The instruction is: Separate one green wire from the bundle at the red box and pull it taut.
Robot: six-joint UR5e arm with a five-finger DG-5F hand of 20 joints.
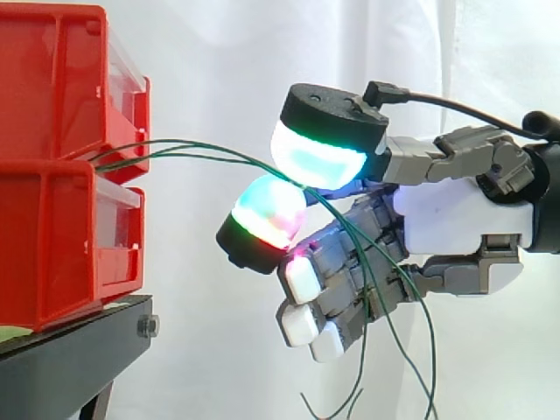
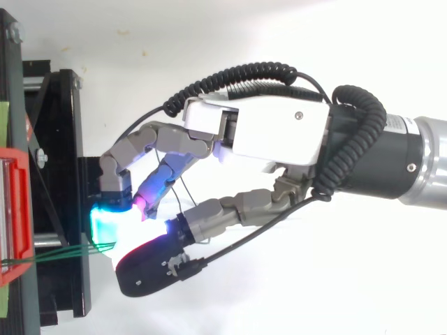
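Note:
Thin green wires (image 1: 201, 150) come out between the upper red bin (image 1: 52, 79) and the lower red bin (image 1: 52, 245) and run right in a shallow arc. My hand (image 1: 455, 214) reaches in from the right and is shut on them. Two glowing fingertips (image 1: 315, 157) pinch the strands together just right of the bins, and the other fingers are curled below. Past the pinch the wires droop across the hand, and their loose ends (image 1: 411, 341) hang down. From above, the wires (image 2: 56, 252) run from the bin's edge (image 2: 15, 209) to the cyan pad of the hand (image 2: 272, 132).
The bins sit on a black stand (image 1: 70, 350), whose frame (image 2: 63, 139) lies just left of the fingertips in the top view. A white curtain hangs behind.

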